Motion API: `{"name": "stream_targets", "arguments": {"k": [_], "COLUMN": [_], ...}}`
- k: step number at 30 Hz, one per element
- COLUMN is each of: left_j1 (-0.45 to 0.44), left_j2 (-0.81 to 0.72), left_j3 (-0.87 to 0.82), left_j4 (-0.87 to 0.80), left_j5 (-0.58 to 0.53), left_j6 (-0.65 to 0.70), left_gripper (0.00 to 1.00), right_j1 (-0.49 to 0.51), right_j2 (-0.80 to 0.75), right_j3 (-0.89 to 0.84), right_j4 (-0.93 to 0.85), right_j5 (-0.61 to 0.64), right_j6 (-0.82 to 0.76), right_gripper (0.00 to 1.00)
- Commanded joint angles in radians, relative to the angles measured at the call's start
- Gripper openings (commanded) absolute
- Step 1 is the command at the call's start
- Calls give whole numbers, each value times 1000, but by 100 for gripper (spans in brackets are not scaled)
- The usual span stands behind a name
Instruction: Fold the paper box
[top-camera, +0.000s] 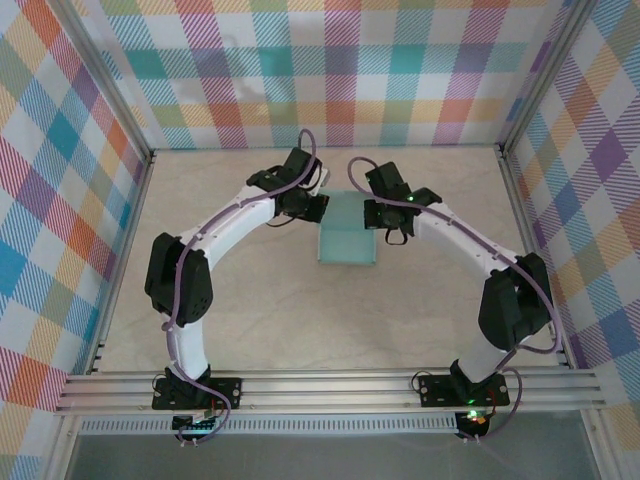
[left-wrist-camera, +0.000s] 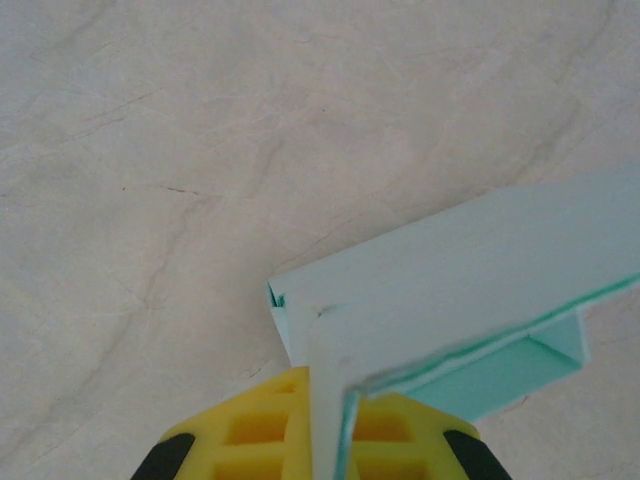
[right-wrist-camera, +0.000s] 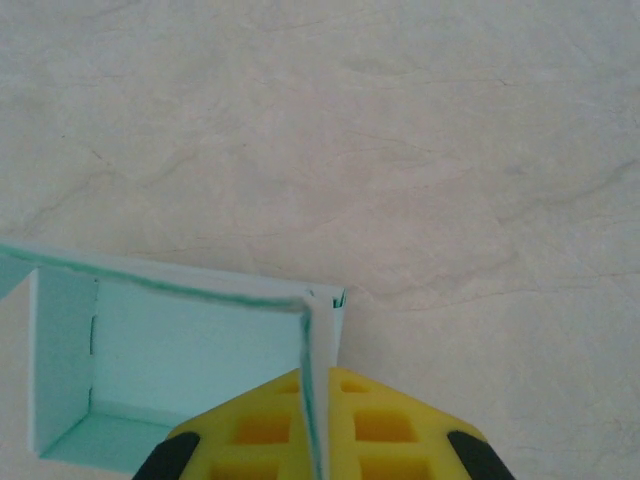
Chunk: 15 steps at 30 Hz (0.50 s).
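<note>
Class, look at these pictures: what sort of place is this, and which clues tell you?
Probably a robot test cell, not a home: checked backdrop walls, an aluminium frame rail, and bench-bolted arms holding the paper box.

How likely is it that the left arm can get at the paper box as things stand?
Probably yes. The left gripper is shut on a thin card wall at a corner of the paper box, so it clearly reaches. The right gripper pinches another wall and leaves that side free.
</note>
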Motion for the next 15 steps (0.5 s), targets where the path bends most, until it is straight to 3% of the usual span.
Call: {"name": "stream_targets", "arguments": {"k": [1, 15], "left_j1": [-27, -112], "left_j2": [-39, -169], "left_j3": [-33, -327], "left_j4": [104, 475], "left_j5": [-31, -189], "left_j6": [-79, -120], "left_gripper": [0, 0], "right_j1": [20, 55], "right_j2": [-25, -47], "right_j3": [-42, -193], "right_j4": [81, 270], "right_j5": [63, 133], "right_j6": [103, 241], "right_gripper": [0, 0]}}
